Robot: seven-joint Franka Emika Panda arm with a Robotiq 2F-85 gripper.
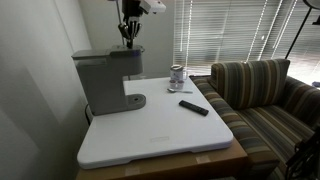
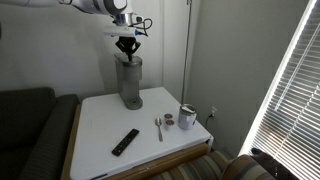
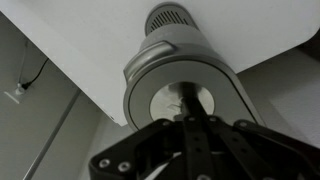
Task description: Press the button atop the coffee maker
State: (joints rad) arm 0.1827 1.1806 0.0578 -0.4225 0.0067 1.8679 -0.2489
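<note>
The grey coffee maker stands at the back of the white table, also in an exterior view. In the wrist view I look straight down on its top, with a round shiny button in the middle. My gripper hangs directly above the brew head, fingers pressed together and shut on nothing; it also shows in an exterior view. In the wrist view the fingertips sit over the button, very close to or touching it; I cannot tell which.
A black remote lies on the white table, with a spoon, two small coffee pods and a white cup nearby. A striped sofa stands beside the table. A wall and window blinds are behind.
</note>
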